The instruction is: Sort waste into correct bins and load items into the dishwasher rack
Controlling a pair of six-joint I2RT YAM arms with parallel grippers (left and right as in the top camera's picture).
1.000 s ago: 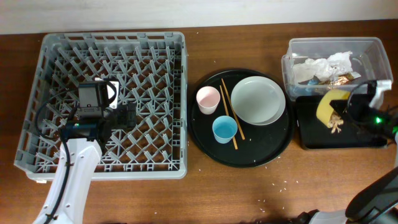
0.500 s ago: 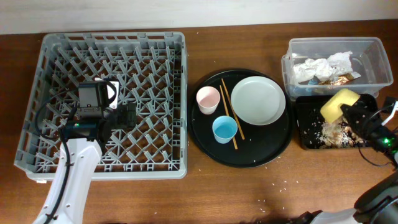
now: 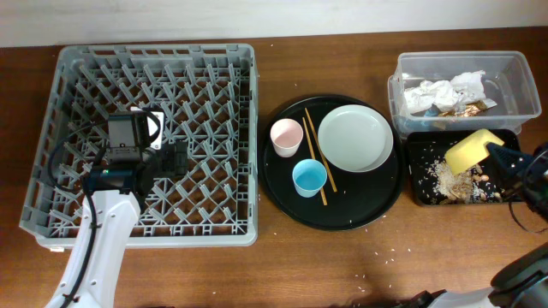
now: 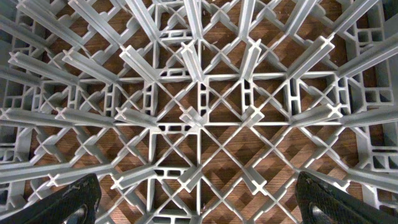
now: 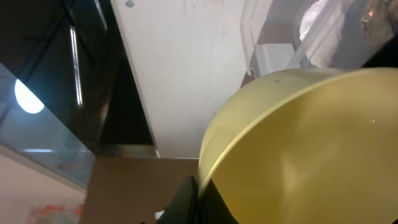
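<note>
My right gripper [image 3: 495, 156] is shut on the rim of the yellow bowl [image 3: 471, 149], holding it tilted over the black rectangular tray [image 3: 423, 192]; the bowl fills the lower right of the right wrist view [image 5: 311, 149]. Beige food scraps [image 3: 454, 178] lie in that tray. The clear tub [image 3: 411, 62] behind it holds white napkins [image 3: 445, 89] and a brown-gold wrapper [image 3: 475, 107]. My left gripper [image 3: 175, 160] is open and empty over the grey dishwasher rack [image 3: 77, 60], whose pegs fill the left wrist view [image 4: 199, 112]. The white plate [image 3: 354, 138], pink cup [image 3: 286, 136], light-blue cup [image 3: 309, 178] and chopsticks [image 3: 318, 158] sit on the round black tray [image 3: 282, 201].
The round black tray stands between the rack and the two bins. Small crumbs [image 3: 390, 252] lie on the wooden table in front of it. The table's far edge meets a white wall.
The bowl tipped over the black tray and the scraps fell out into it. The bowl and my right gripper have shifted right and turned. The left arm has not moved.
</note>
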